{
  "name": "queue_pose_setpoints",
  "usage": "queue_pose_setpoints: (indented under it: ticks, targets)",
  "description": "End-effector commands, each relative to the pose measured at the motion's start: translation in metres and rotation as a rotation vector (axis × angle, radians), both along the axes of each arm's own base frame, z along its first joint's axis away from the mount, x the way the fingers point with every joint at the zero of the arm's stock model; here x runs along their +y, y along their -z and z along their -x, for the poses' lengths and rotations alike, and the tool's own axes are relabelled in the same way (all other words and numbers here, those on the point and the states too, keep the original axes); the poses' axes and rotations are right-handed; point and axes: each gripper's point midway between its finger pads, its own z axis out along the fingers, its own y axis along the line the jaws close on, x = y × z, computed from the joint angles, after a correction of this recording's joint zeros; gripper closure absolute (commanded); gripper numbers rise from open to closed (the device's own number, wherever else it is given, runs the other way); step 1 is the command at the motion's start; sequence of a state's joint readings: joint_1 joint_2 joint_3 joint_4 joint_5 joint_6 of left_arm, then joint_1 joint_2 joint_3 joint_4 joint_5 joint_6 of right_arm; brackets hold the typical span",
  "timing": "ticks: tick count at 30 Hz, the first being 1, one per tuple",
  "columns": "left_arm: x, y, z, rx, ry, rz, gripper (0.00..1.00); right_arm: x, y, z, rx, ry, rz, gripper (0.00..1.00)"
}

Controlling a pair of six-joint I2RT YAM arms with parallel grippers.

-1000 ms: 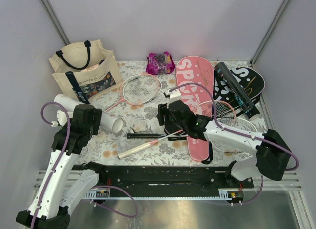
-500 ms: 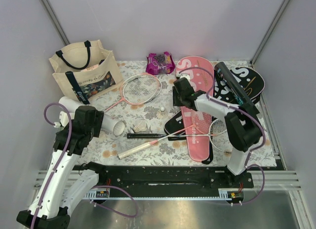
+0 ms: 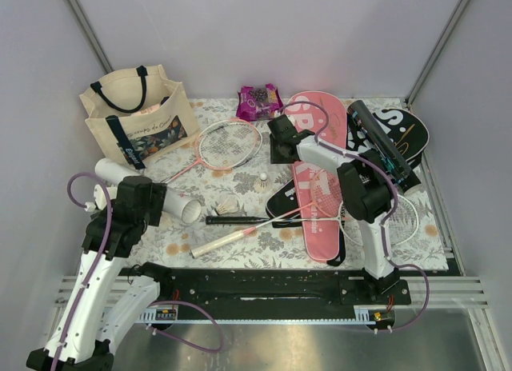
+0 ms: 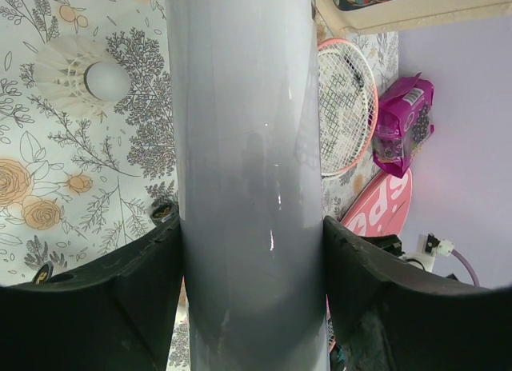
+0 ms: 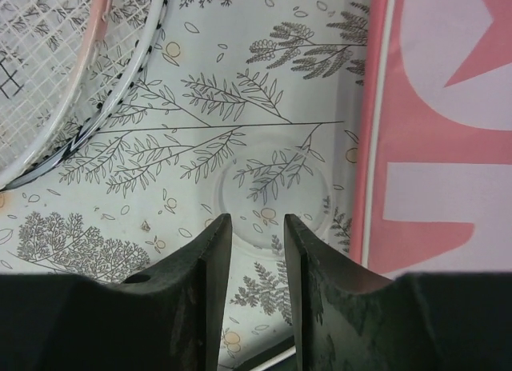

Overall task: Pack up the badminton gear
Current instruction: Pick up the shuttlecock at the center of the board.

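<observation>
My left gripper (image 3: 149,197) is shut on the long white tube (image 3: 172,197), which fills the left wrist view (image 4: 248,147) between both fingers. The right gripper (image 3: 282,144) hovers low over the cloth between the pink racket (image 3: 228,143) and the pink cover (image 3: 320,179). Its jaws stand a narrow gap apart with nothing in them (image 5: 258,221), just above a clear round lid (image 5: 272,195). Two shuttlecocks (image 3: 263,180) (image 3: 228,205) lie mid-cloth. Two racket handles (image 3: 240,237) cross near the front. A black tube (image 3: 382,143) rests on the black cover (image 3: 400,131).
The cream tote (image 3: 136,115) stands at the back left. A purple-pink snack packet (image 3: 259,101) lies at the back centre. The right arm arches over the pink cover and a racket head (image 3: 384,207). The arm-base rail (image 3: 256,283) runs along the near edge.
The right arm swung from the table's middle to the back, beside the pink racket's head, and its jaws narrowed. The left arm shifted slightly with the white tube.
</observation>
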State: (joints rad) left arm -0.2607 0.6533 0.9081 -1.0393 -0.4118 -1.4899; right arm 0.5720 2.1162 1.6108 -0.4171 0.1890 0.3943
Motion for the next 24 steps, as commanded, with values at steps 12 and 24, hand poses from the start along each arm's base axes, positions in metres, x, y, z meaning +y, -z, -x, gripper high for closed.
queue_pose_setpoints:
  ticks: [12, 24]
  targets:
    - [0.0, -0.022, -0.011, -0.077, -0.012, 0.011, 0.96, 0.022, 0.022, -0.003, 0.092, -0.024, -0.06, 0.63]
    - [-0.002, -0.022, -0.014, -0.076, -0.01, 0.015, 0.96, 0.027, -0.009, -0.01, 0.036, -0.039, -0.089, 0.64]
